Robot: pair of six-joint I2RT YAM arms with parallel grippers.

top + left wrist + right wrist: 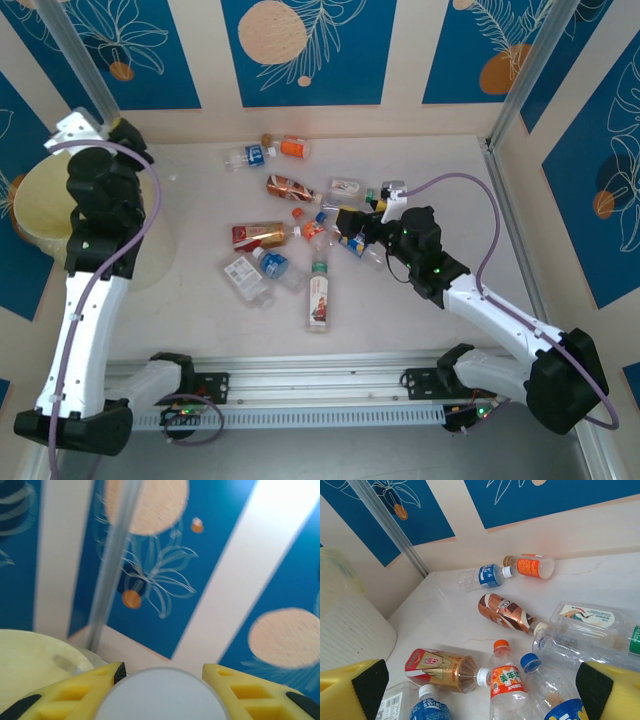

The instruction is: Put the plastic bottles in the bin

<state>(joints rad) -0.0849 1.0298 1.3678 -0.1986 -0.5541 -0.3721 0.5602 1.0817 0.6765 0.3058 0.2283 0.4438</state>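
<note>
Right claw (481, 690) hangs wide over orange-capped bottle (504, 677) crowded by blue-capped bottle (540, 680): closing may pinch 2, squirting 1 away; left claw (162, 672) grips pale-ended bottle (160, 700) by bin (30, 655).

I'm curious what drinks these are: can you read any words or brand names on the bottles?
"PO…" and "SWEA…", cut off at the frame edge: blue label of the white-capped bottle.
"美年达" (Mirinda): orange-capped bottle.
Chinese characters, too blurred to read: red-and-gold bottle.
Everything else: too small or blurred.
</note>
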